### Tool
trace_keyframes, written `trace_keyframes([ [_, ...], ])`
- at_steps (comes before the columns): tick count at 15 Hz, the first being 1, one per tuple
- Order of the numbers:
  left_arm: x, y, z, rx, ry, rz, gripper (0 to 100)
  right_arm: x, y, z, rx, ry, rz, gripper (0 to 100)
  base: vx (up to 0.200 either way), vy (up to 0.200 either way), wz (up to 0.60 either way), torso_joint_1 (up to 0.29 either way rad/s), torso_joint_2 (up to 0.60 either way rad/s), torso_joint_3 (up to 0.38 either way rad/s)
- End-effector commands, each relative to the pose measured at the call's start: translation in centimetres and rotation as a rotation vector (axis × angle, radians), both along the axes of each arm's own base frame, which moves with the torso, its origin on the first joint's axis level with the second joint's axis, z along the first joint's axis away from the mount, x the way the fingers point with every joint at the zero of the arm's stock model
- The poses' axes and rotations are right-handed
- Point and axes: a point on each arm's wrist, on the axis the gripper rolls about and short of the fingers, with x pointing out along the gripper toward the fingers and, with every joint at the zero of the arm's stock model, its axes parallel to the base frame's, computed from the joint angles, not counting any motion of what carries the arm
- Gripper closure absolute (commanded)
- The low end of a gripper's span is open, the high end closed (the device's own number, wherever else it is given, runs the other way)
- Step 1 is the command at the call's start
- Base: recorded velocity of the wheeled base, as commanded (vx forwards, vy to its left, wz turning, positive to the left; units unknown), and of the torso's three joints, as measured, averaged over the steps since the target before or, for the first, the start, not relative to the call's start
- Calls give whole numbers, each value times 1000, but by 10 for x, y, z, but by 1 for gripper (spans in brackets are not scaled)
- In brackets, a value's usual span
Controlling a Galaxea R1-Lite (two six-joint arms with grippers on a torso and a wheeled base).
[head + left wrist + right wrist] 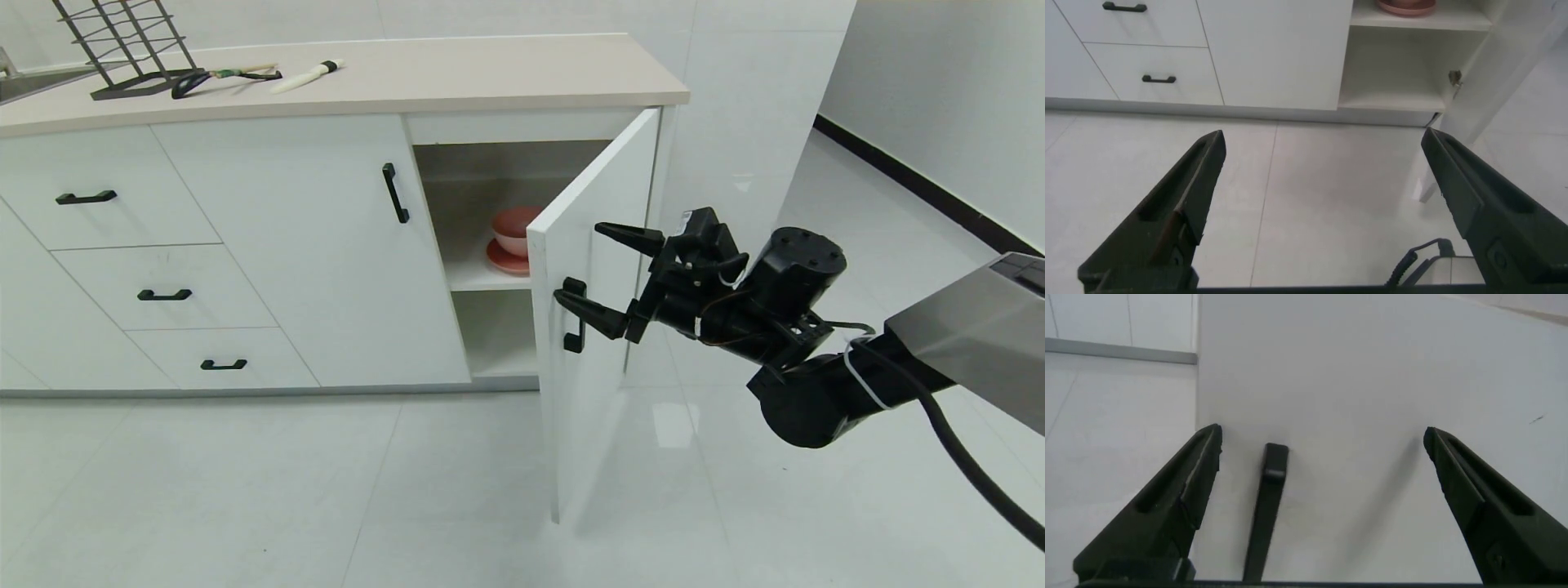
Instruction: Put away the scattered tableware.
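- Head view: pink bowl (513,229) sits on its plate (500,263) on the cabinet shelf (478,283), stowed by the look of it.
- Door (600,204) stands wide open, giving access.
- Right gripper (580,263) is spread wide with the handle (574,318) between its jaws, unpinched; likely there to swing the door.
- Left gripper (1323,139) hangs spread over the floor (1315,204), holding nothing.
- Utensils (306,77) lie on the counter (490,69) beside the rack (131,49).

On the beige countertop (490,77), a black wire rack (126,49) with black-handled utensils (220,77) and a white-handled utensil (306,76) beside it; on the cabinet's upper shelf (469,279), a pink bowl (514,229) atop a pink plate (500,260).
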Motion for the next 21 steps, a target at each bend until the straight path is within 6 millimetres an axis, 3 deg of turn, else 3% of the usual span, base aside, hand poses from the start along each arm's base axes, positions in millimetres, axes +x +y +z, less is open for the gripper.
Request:
trace_keyframes([
  [1, 0, 0, 0, -1, 0, 1, 0, 6, 9, -5, 6, -4, 9, 0, 0, 0, 0, 0, 0, 0],
  [5, 0, 0, 0, -1, 0, 1, 0, 15, 24, -15, 12, -11, 24, 0, 0, 0, 0, 0, 0, 0],
  [7, 0, 0, 0, -1, 0, 1, 0, 23, 46, -18, 65, -24, 34, 0, 0, 0, 0, 0, 0, 0],
  [12, 0, 0, 0, -1, 0, 1, 0, 19, 79, -22, 95, -60, 96, 0, 0, 0, 0, 0, 0, 0],
  [15, 0, 0, 0, -1, 0, 1, 0, 23, 83, -28, 104, -55, 92, 0, 0, 0, 0, 0, 0, 0],
  [21, 0, 0, 0, -1, 0, 1, 0, 15, 76, -15, 231, -38, 73, 0, 0, 0, 0, 0, 0, 0],
])
